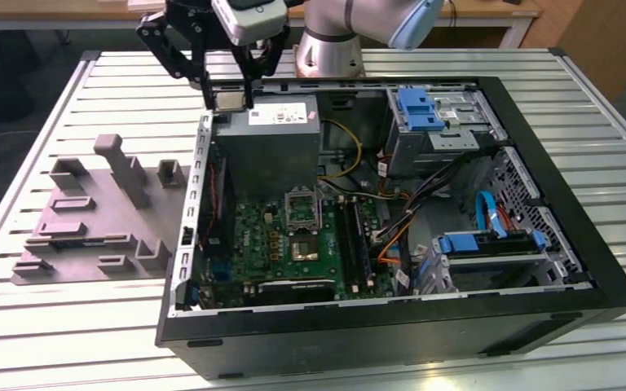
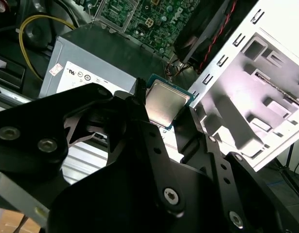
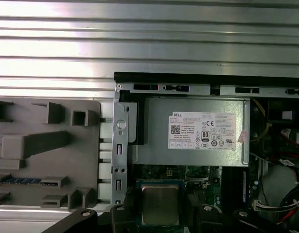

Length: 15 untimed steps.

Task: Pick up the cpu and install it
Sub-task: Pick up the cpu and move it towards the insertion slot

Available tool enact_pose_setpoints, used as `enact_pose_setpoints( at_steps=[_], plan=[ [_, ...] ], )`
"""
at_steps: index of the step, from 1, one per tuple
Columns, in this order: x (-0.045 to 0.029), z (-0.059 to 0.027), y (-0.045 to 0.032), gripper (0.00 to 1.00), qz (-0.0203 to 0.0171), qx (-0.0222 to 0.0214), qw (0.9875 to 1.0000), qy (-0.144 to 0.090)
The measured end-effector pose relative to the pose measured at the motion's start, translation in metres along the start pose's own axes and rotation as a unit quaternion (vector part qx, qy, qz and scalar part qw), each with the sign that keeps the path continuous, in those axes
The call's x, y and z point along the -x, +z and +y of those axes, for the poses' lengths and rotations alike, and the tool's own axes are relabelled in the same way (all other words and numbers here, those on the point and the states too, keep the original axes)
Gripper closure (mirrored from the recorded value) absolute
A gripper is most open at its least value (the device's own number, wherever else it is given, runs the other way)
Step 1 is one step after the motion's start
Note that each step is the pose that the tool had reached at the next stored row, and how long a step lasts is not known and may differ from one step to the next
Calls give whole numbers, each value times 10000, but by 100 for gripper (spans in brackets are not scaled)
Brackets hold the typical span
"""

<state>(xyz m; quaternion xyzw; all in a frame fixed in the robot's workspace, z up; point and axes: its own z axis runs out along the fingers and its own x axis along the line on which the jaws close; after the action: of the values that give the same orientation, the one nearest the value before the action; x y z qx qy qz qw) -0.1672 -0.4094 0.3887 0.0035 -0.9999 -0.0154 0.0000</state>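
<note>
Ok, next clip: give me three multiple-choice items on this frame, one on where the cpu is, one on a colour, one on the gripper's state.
1. Where is the cpu?
A. lying on the grey tray
B. held in the gripper, near the power supply
C. seated in the socket

2. What colour is the power supply's label?
A. white
B. yellow
C. blue

3. What state is the gripper in?
A. open
B. shut on nothing
C. shut on the cpu

Answers:
1 B: the exterior view shows the chip up in the gripper beside the power supply.
2 A: the label is white against the grey box in the first wrist view.
3 C: in the second wrist view the fingers sit against the cpu's edges.
</note>
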Motion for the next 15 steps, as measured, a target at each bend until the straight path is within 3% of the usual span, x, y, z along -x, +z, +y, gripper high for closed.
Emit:
enact_pose_setpoints(
  at_steps=[12, 15],
  plan=[
    [65, 0, 0, 53, 0, 0, 10000, 0],
    [131, -1, 0, 53, 0, 0, 10000, 1]
  ],
)
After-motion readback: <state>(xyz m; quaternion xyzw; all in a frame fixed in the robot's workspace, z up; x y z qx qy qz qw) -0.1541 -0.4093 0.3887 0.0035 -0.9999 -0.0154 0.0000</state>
